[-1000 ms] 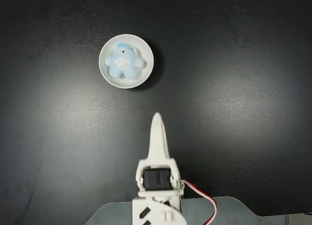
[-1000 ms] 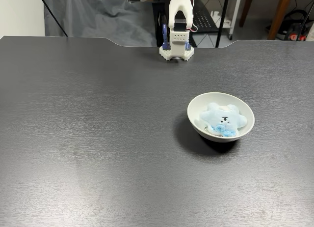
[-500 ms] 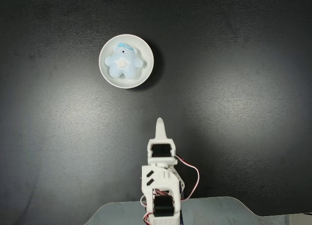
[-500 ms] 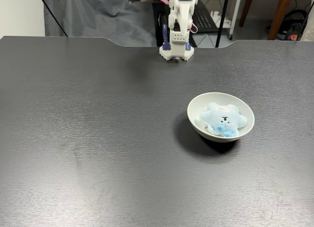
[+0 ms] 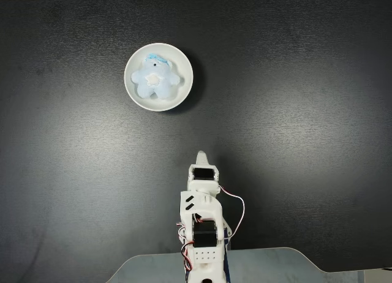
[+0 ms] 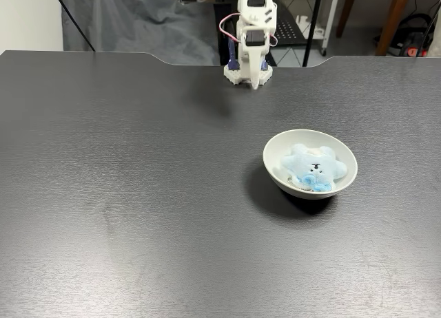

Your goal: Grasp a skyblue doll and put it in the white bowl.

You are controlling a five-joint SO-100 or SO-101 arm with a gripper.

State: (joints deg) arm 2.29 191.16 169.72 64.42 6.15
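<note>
gripper (image 5: 201, 155) folded back over arm base, fingers together, holding nothing | doll (image 5: 156, 78) lying inside bowl (image 5: 136, 93), at 11 o'clock from gripper, well apart | on dark table (image 6: 138, 194)

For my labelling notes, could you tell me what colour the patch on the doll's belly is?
White, on the skyblue doll lying in the white bowl; clearest in the fixed view from above.

Even overhead light, sharp focus
</note>
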